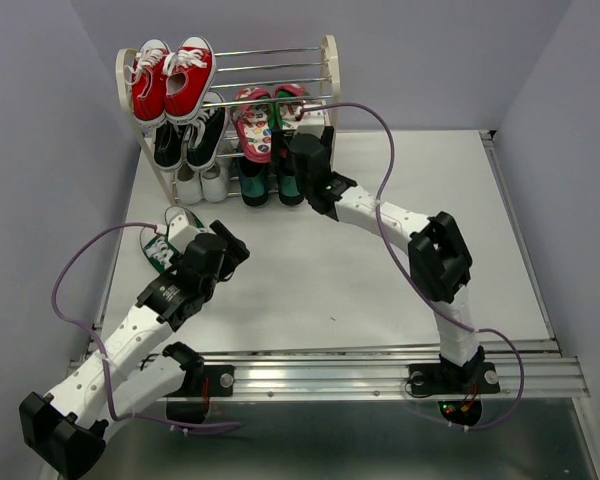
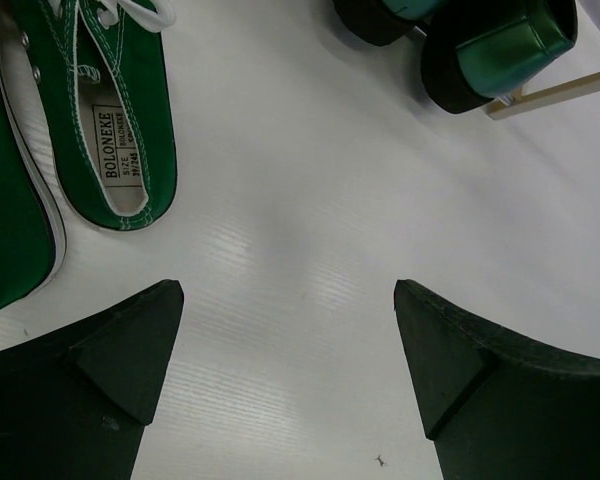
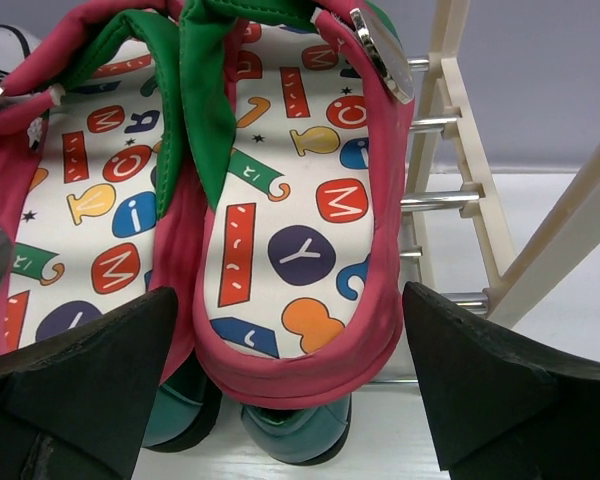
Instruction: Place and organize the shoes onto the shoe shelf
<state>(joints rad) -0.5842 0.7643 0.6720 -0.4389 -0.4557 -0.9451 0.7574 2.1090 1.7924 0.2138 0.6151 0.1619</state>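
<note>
The shoe shelf [image 1: 329,60] stands at the table's back. Pink-red flip-flops [image 1: 265,120] with letter-printed footbeds lie side by side on its right middle rods. Dark green glossy loafers [image 1: 270,185] stand below them. My right gripper [image 1: 298,140] is open, its fingers spread on either side of the right flip-flop's [image 3: 300,230] heel, with the loafers [image 3: 300,430] underneath. Green canvas sneakers [image 1: 160,245] rest on the table at the left. My left gripper [image 1: 185,240] hangs open just beside the sneakers [image 2: 120,110], over bare table, holding nothing.
Red sneakers [image 1: 170,80] fill the shelf's top left, black sneakers [image 1: 190,140] the tier below, and white shoes [image 1: 202,183] the bottom left. The shelf's cream side frame [image 3: 460,120] is just right of my right fingers. Purple cables loop off both arms.
</note>
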